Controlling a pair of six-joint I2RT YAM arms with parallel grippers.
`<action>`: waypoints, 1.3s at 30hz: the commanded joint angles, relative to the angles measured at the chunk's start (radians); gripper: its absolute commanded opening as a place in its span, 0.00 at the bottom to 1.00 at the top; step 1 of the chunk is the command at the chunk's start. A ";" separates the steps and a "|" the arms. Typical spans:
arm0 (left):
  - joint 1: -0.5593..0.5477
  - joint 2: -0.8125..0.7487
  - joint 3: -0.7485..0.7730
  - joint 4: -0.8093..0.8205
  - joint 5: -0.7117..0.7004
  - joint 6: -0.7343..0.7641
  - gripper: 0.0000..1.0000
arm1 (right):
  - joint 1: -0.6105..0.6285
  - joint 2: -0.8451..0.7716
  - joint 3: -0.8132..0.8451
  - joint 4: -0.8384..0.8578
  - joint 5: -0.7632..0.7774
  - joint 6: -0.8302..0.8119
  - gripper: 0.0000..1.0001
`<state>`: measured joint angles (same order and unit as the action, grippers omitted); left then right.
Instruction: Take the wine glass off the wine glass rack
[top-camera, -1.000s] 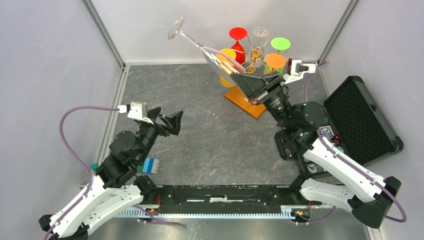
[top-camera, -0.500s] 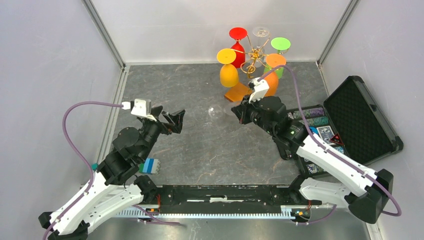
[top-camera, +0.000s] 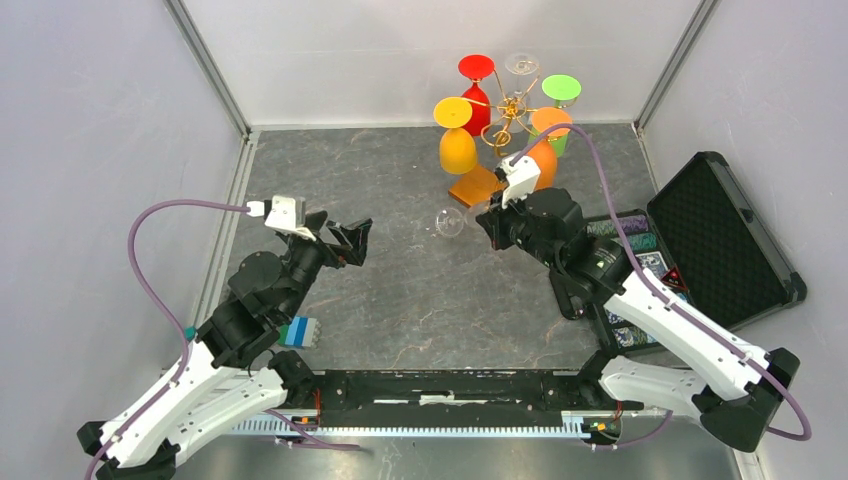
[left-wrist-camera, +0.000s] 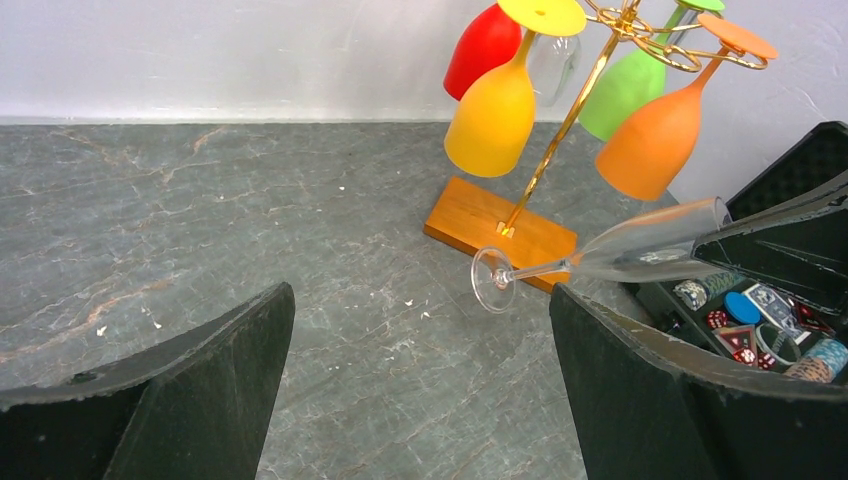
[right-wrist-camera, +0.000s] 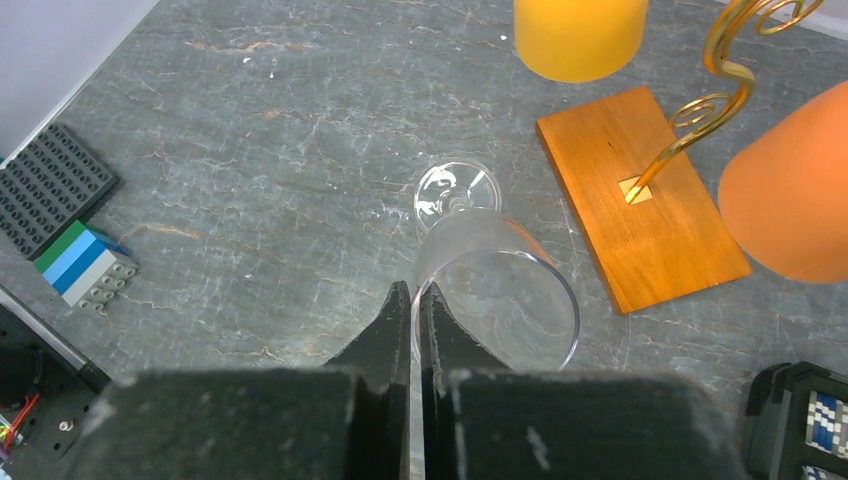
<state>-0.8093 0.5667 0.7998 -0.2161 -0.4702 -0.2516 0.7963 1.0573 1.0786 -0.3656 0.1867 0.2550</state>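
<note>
My right gripper (right-wrist-camera: 414, 300) is shut on the rim of a clear wine glass (right-wrist-camera: 495, 285), one finger inside the bowl and one outside. The glass is off the rack and tilted, its round foot (top-camera: 449, 222) well above the grey floor, left of the gripper (top-camera: 487, 222). It also shows in the left wrist view (left-wrist-camera: 600, 255). The gold wire rack (top-camera: 508, 110) stands on its orange base (top-camera: 474, 185) at the back, holding yellow, red, green, orange and one clear glass. My left gripper (top-camera: 350, 240) is open and empty, well left of the glass.
An open black case (top-camera: 720, 235) with poker chips and cards lies at the right. A blue, green and white block (top-camera: 300, 332) and a dark plate (right-wrist-camera: 45, 185) lie near the left arm. Grey walls enclose the floor.
My right gripper carried the clear glass from high beside the rack down toward the floor in front of the rack, then shifted it slightly right. The left arm barely moved.
</note>
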 joint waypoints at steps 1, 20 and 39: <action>-0.003 0.012 0.041 0.006 -0.009 0.028 1.00 | 0.001 -0.026 0.056 0.014 0.027 -0.043 0.00; -0.004 0.015 0.036 -0.016 -0.002 0.015 1.00 | 0.001 -0.024 0.105 0.027 -0.122 -0.091 0.00; -0.004 0.019 0.033 -0.024 -0.005 0.020 1.00 | 0.001 0.088 0.252 -0.390 0.151 -0.167 0.00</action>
<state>-0.8093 0.5827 0.8013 -0.2516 -0.4690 -0.2516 0.7963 1.1332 1.2488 -0.6533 0.2695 0.1207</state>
